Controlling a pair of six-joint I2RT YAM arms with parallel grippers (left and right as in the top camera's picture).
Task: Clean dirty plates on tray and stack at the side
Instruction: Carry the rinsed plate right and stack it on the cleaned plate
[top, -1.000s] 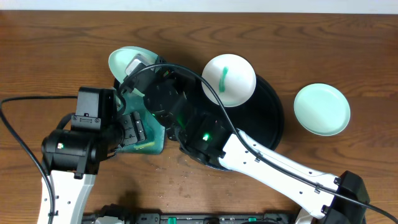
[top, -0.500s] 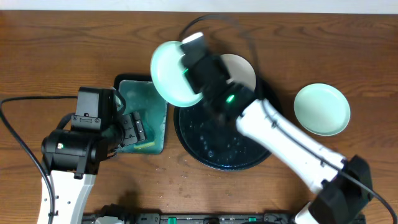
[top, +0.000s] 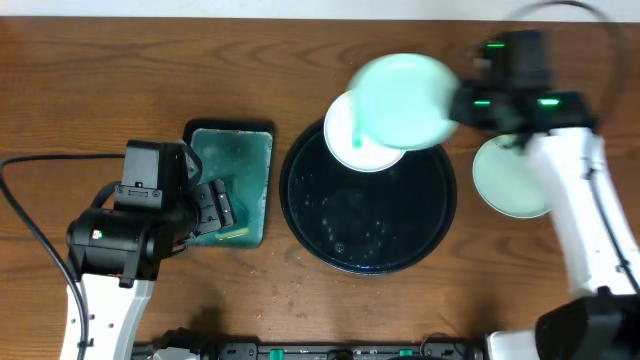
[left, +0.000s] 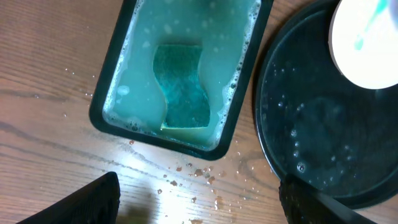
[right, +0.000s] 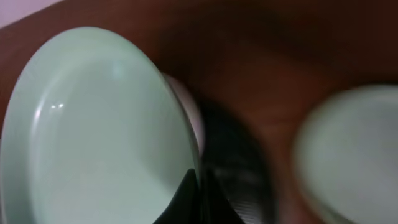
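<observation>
Plate hangs tilted in the right gripper — pinched tight by its edge. Left gripper is spread wide, holding nothing.

Bench: brown wood with visible grain and a low sheen, speckled with wet spots beside the trays.

Large round black tray: smooth and high-gloss, beaded with water droplets.

Small rectangular black tray: smooth, plastic-looking rim. It holds cloudy teal-green liquid, foamy at the edges.

Teal-green sponge: matt, coarse-textured, soaked.

Pale green-white round plate: smooth and glossy with small light glints.

White round plate with a teal-green streak: smooth, bright glare.

White arm shell: smooth, slightly glossy plastic.

Black arm housing: matt plastic.
</observation>
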